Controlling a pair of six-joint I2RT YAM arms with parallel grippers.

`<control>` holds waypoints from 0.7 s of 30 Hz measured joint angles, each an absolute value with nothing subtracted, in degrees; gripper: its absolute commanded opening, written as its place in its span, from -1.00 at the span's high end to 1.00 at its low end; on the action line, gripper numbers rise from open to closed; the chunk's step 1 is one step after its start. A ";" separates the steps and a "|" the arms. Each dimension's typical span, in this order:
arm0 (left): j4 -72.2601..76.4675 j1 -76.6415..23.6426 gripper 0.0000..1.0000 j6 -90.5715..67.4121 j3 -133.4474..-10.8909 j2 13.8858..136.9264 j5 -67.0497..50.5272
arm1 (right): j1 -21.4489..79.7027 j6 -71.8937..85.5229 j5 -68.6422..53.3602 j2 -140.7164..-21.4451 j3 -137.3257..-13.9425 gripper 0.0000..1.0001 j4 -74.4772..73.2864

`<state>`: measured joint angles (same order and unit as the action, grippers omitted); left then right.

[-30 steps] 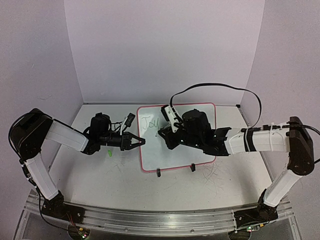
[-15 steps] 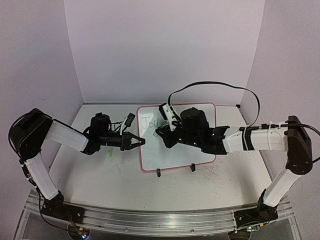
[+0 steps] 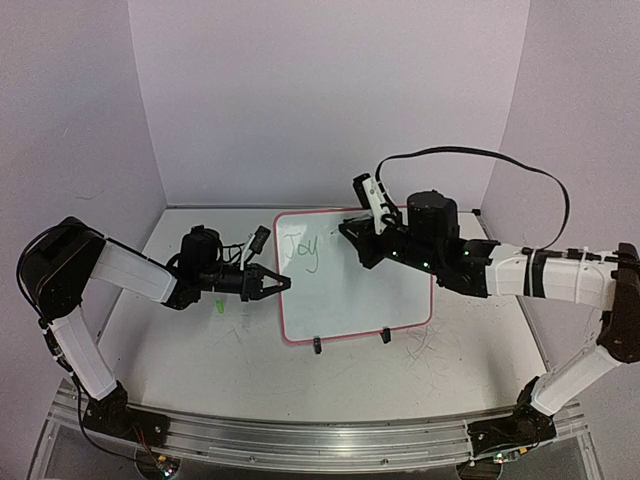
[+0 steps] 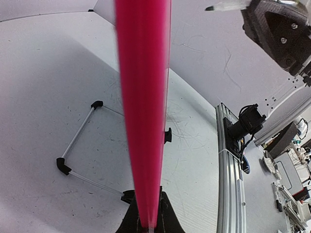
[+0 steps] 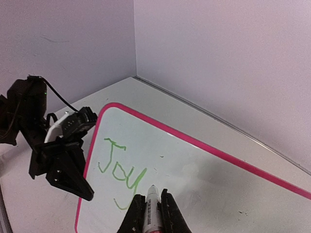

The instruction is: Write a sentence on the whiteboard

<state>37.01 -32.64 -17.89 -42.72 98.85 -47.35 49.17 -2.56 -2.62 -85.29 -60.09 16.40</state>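
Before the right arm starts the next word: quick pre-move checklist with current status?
1. Board clamped: left gripper shut on the left rim of the whiteboard - ok.
2. Pen secured: right gripper shut on the marker, tip pointing forward - ok.
3. Sentence progress: only "Joy" in green - not ok, unfinished.
4. Room to write: bare white to the right of "Joy" - ok.
5. Tip height over the board: cannot tell.
6. Stand feet on the table: both look seated - ok.
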 measured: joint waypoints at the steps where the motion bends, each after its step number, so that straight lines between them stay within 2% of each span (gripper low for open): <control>1: 36.99 -32.64 1.00 -17.87 -42.72 98.85 -47.33 | 49.00 -2.57 -2.44 -86.13 -60.42 1.00 16.23; 21: 36.46 -32.73 1.00 -17.60 -42.72 98.52 -46.94 | 49.04 -1.21 0.93 -90.06 -62.80 1.00 16.81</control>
<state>36.46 -32.73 -17.60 -42.72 98.52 -46.94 49.04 -1.21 0.93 -90.06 -62.80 16.81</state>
